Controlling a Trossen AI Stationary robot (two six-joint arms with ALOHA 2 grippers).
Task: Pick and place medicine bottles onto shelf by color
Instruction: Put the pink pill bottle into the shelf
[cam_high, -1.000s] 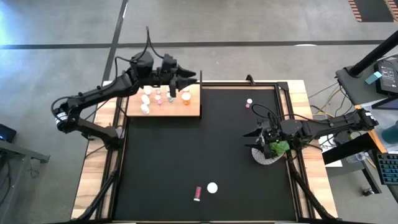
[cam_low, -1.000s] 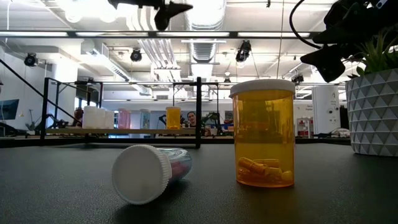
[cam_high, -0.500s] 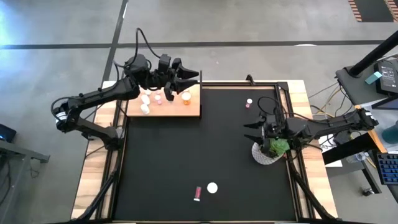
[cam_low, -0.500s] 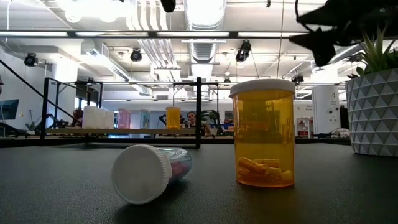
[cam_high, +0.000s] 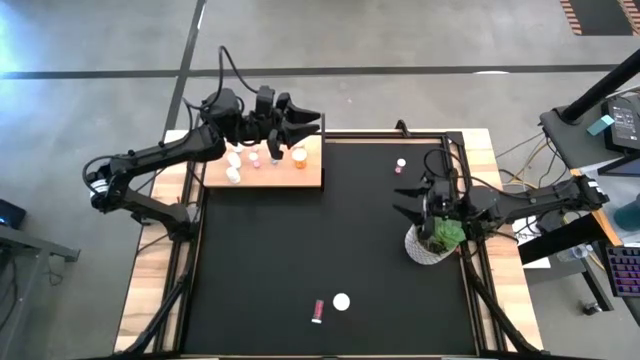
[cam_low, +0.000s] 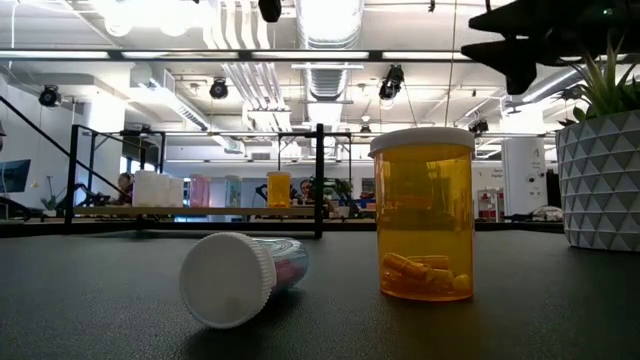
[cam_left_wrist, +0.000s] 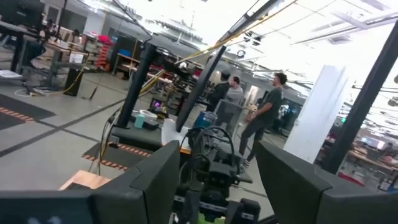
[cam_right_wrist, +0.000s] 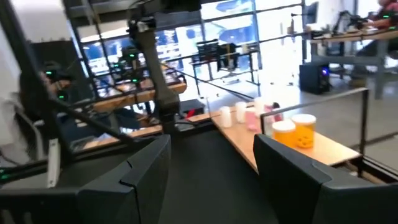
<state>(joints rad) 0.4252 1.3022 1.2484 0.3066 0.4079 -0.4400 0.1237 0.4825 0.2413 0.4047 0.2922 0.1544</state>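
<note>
An orange bottle stands and a pink one lies at the tabletop's 6 o'clock. The right hand hangs wide, empty, at 3 o'clock; the left hand, wide and empty, hovers over the shelf at 11 o'clock.

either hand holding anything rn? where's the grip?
Nothing held. Left hand is open above the light-wood shelf; right hand is open beside the white plant pot.
</note>
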